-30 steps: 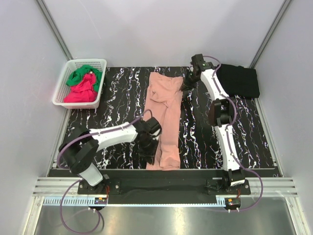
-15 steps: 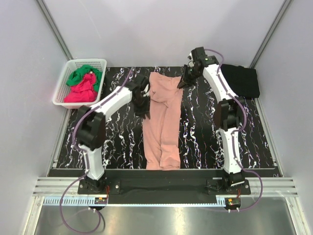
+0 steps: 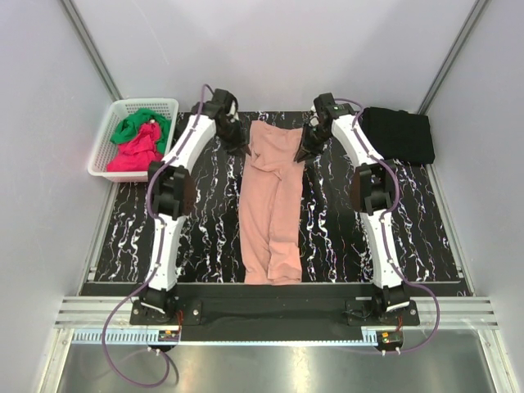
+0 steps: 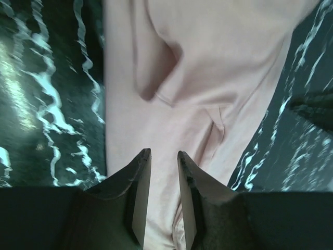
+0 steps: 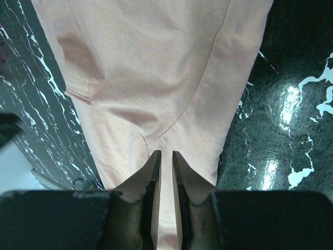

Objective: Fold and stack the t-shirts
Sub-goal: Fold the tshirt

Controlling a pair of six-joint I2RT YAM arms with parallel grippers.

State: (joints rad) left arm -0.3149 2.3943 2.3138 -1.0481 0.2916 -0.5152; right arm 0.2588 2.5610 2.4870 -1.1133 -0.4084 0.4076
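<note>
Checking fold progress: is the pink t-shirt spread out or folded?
Partly folded: the pink t-shirt lies as one long narrow strip, its sides and sleeves turned in over the middle. No crosswise fold yet.

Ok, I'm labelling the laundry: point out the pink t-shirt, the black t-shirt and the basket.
pink t-shirt (image 3: 274,196), top view, middle of the cloth.
black t-shirt (image 3: 399,135), top view, centre of the fold.
basket (image 3: 104,151), top view, left wall.

- A black tabletop (image 3: 205,229) veined in white is seen, glossy, with bright glints of light caught on it.
- Pale grey walls (image 3: 270,49) are set around it on three sides.
- Aluminium posts (image 3: 92,51) are stood at the far corners.
- A ridged metal rail (image 3: 82,315) is fixed along the near edge.
</note>
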